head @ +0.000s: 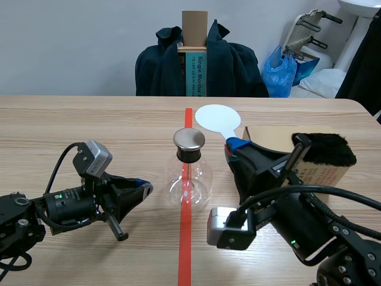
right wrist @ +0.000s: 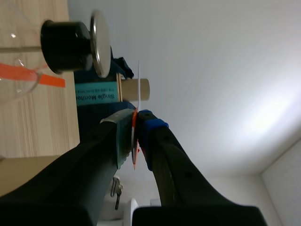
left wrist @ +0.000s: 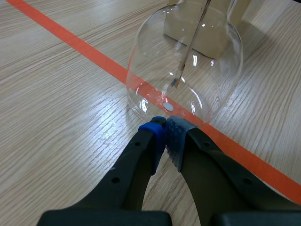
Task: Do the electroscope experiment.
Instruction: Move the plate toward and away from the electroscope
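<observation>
The left fingers are pressed together on nothing. Their tips lie low over the surface, just short of the glass flask and close to its base, which stands on the red tape line. The right fingers pinch the handle of a thin white paddle (edge-on from the wrist) — its round disc sits beyond the flask's metal cap. A cardboard box carrying a black fur pad lies beside the right arm.
</observation>
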`<action>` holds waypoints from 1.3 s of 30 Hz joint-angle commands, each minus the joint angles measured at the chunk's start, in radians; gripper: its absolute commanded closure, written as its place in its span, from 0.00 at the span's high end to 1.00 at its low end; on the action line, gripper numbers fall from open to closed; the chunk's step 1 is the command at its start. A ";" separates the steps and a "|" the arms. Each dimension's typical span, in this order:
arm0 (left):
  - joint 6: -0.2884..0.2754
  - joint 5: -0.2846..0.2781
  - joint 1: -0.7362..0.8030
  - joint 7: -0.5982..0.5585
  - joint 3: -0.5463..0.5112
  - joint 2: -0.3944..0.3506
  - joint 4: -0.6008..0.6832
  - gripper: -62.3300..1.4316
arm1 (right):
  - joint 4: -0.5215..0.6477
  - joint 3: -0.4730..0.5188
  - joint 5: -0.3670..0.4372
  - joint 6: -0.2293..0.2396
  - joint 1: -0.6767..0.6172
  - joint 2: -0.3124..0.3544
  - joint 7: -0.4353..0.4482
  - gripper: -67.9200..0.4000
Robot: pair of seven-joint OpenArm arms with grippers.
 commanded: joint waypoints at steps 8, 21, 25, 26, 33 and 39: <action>-0.002 -0.014 -0.006 -0.017 -0.003 0.003 0.024 0.07 | 0.019 0.008 0.008 0.011 0.003 0.005 0.134 0.02; -0.002 -0.014 -0.006 -0.010 -0.003 0.003 0.024 0.07 | 0.019 0.008 0.008 0.040 0.003 0.005 0.174 0.02; -0.002 -0.014 -0.006 -0.010 -0.003 0.003 0.024 0.07 | 0.019 0.008 0.008 0.040 0.003 0.005 0.172 0.02; -0.002 -0.014 -0.006 -0.010 -0.003 0.003 0.024 0.07 | 0.019 0.008 0.008 0.040 0.003 0.005 0.172 0.02; -0.002 -0.018 -0.006 -0.010 -0.003 0.003 0.024 0.07 | 0.019 0.008 0.008 0.040 0.003 0.005 0.100 0.02; -0.002 -0.018 -0.006 -0.012 -0.003 0.003 0.024 0.07 | 0.019 0.009 0.008 0.040 0.003 0.005 -0.019 0.02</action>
